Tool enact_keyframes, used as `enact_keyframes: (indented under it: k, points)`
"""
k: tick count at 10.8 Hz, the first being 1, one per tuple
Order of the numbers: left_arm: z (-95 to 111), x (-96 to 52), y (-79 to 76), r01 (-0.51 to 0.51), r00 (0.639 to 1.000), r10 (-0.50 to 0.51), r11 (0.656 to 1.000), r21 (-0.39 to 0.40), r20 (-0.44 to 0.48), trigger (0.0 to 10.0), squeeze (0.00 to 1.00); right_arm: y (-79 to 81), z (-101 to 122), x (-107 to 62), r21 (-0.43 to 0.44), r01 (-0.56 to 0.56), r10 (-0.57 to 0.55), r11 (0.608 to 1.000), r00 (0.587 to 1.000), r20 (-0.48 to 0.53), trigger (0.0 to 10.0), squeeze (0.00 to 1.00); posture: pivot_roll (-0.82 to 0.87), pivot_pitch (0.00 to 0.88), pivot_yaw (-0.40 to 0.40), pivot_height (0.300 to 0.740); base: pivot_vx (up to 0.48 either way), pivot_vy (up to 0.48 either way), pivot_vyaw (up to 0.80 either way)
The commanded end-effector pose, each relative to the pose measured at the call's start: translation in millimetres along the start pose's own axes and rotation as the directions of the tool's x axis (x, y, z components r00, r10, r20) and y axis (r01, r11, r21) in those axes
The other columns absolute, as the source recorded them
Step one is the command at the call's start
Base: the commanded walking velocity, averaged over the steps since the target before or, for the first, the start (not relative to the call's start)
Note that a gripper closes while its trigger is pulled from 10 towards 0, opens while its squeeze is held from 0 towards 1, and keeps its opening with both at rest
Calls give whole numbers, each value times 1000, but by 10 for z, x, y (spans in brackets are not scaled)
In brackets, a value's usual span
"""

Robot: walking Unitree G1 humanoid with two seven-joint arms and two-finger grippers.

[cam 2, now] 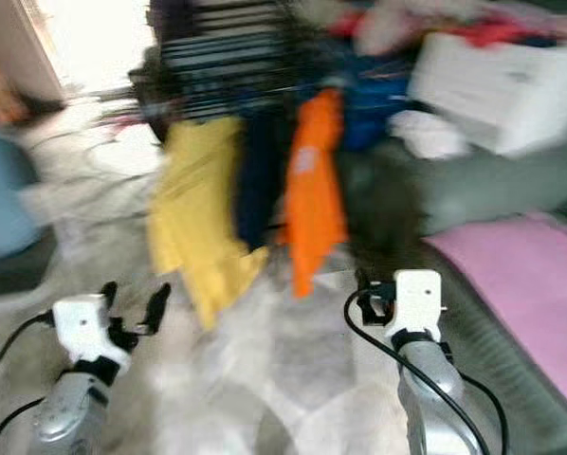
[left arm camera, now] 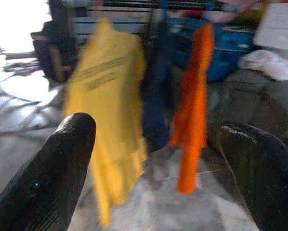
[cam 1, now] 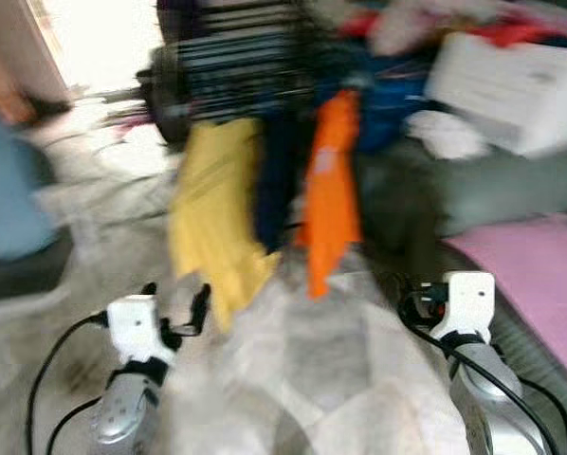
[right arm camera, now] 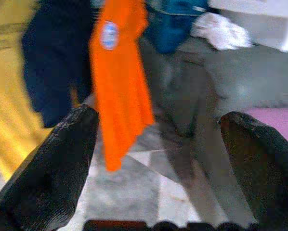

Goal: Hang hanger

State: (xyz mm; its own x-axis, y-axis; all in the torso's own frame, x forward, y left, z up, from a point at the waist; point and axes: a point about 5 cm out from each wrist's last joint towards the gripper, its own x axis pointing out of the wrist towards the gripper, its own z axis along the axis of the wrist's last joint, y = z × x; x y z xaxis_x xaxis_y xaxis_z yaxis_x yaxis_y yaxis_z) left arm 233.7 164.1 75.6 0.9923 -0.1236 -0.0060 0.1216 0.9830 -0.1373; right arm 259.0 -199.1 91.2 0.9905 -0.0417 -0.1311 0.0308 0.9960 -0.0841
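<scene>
Roughly in front of the robot stands a drying rack (cam 1: 236, 71), dark bars across its top, and everything below is placed against it. Head views are smeared, likely from walking.

Hanging from the rack: a yellow garment (cam 1: 217, 209) toward the robot's left, a dark navy garment (cam 1: 276, 180) in the middle, an orange garment (cam 1: 331, 190) toward the right. The hangers themselves cannot be made out in the blur; presumably they sit at the bars above each garment.

Right of the rack: a white box (cam 1: 511, 85) on a heap of clothes, and a pink mat (cam 1: 539, 275) on the grey sofa.

Left gripper (cam 1: 176, 311) is held low, short of the rack, fingers (left arm camera: 47, 178) spread wide with nothing between them. Right gripper (right arm camera: 156, 168) is likewise low and short of the rack, jaws apart and empty, with the orange garment ahead.

Judgement: no hanger is in either gripper, so the task's thing appears to be on the rack.

Risks:
- Stepping closer could brush the hanging garments and swing them off the bars.
- Blur makes any reach unreliable until the robot is still.
</scene>
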Motion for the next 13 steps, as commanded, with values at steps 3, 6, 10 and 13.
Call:
enact_keyframes:
  k: [3, 6, 10, 13]
  points:
    - [-31, -20, 41, -15, 999, 15, 1000, 1, -29, 10000, 0, 15, 17, 53, -15, 3, -3, 1000, 1000, -8, 10000, 0, -111, 0, 84, 740, 331, 348, 0]
    - [22, -33, 163, 16, 995, -6, 994, 106, -98, 10000, 0, 48, 6, 95, -12, -32, 31, 999, 999, -19, 10000, 0, -94, 0, 68, 740, 195, 254, 0]
    - [82, 23, 9, -24, 998, 28, 997, 71, -53, 10000, 0, 98, 7, 119, -88, -43, 41, 995, 999, -18, 10000, 0, -100, 0, 68, 740, 0, 0, 0]
    - [12, 79, -241, 21, 999, -21, 1000, 10, -24, 10000, 0, 73, -51, 125, -48, -32, 30, 998, 998, -61, 10000, 0, -114, 0, 75, 740, 82, 0, 0]
